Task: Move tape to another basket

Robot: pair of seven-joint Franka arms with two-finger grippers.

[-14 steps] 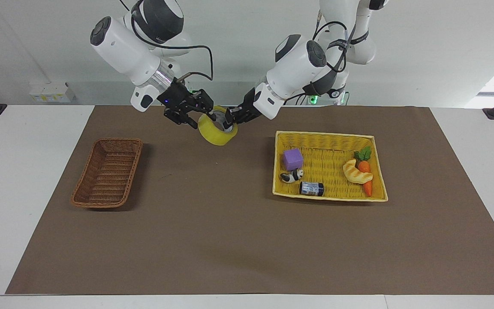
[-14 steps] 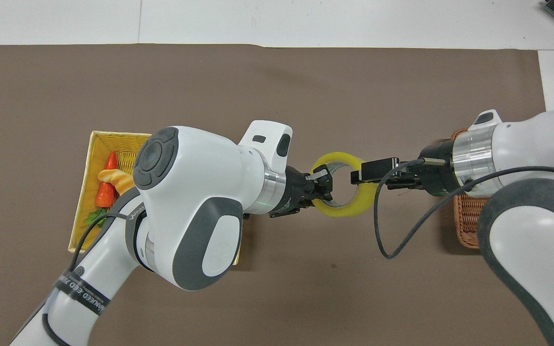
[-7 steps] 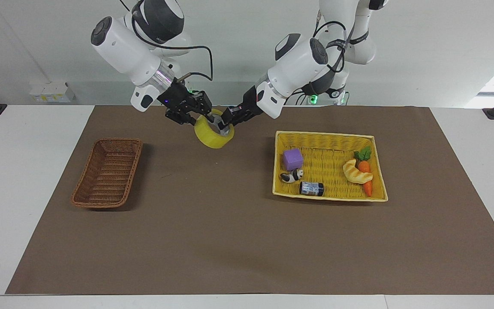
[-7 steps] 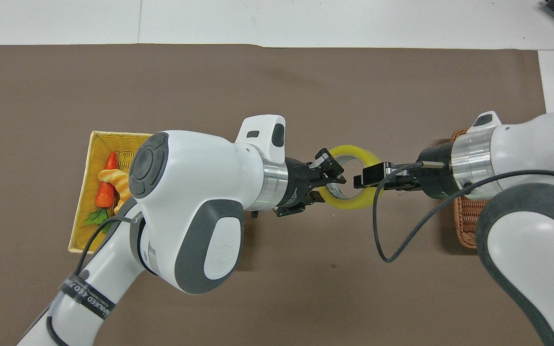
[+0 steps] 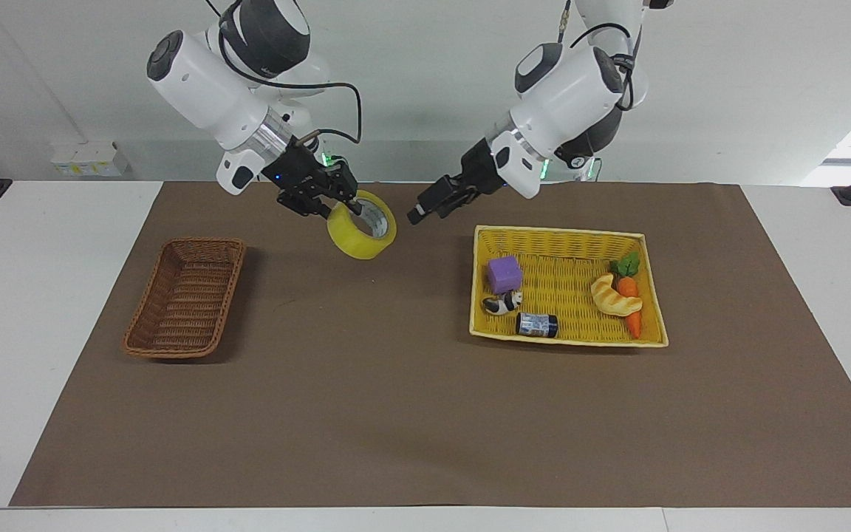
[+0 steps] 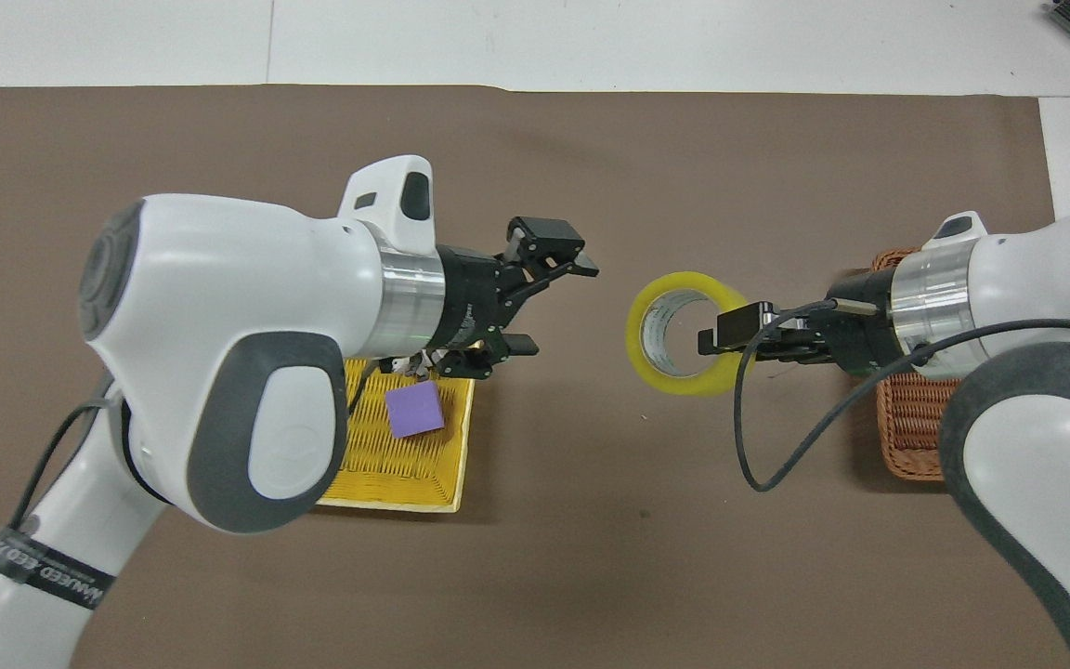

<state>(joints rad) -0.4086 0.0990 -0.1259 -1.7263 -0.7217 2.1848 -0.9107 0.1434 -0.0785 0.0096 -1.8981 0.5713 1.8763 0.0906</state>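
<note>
The left hand has let go and drawn back, spread, leaving the tape pinched by the right hand.

My right gripper pinches the rim of the tape, fingers closed on the ring's wall, holding it up over the brown mat with its pale core facing the left arm. My left gripper hangs over the mat, fingers spread apart, clear of the tape with a gap between them. The yellow basket is mostly covered by my left arm (only a corner and the purple cube show). The brown wicker basket peeks out under my right wrist.
</note>
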